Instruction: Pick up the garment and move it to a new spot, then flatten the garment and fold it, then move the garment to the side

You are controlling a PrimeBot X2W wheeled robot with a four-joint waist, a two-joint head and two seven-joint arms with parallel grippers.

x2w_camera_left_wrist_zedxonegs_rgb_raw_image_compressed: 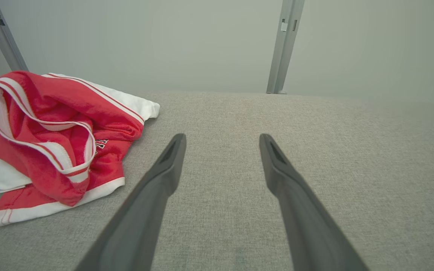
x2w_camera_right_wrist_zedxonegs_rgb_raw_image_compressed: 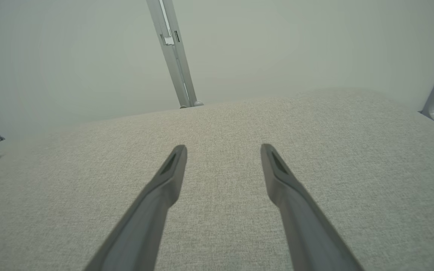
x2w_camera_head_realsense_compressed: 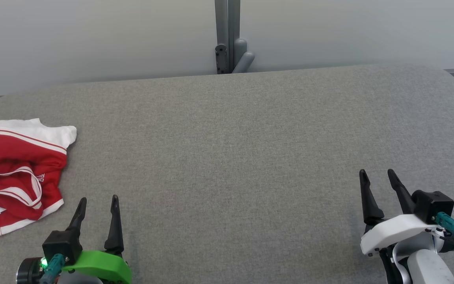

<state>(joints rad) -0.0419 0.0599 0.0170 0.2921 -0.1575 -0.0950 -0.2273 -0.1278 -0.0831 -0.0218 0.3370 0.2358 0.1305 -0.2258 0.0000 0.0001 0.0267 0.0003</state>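
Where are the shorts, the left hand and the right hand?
shorts [x2w_camera_head_realsense_compressed: 14, 154], head view, red middle fabric.
left hand [x2w_camera_head_realsense_compressed: 99, 198], head view, midway between its fingertips.
right hand [x2w_camera_head_realsense_compressed: 376, 171], head view, midway between its fingertips.

Garment [x2w_camera_head_realsense_compressed: 16, 169] on table [x2w_camera_head_realsense_compressed: 227, 150], far left, beside left gripper [x2w_camera_head_realsense_compressed: 97, 200]

Soft even light, faint shadows, no glare, wrist views bowed at edges, near foreground slightly blurred

A sliver of black-outlined print [x2w_camera_left_wrist_zedxonegs_rgb_raw_image_compressed: 101, 143] on the garment [x2w_camera_left_wrist_zedxonegs_rgb_raw_image_compressed: 62, 146] is too folded to read.
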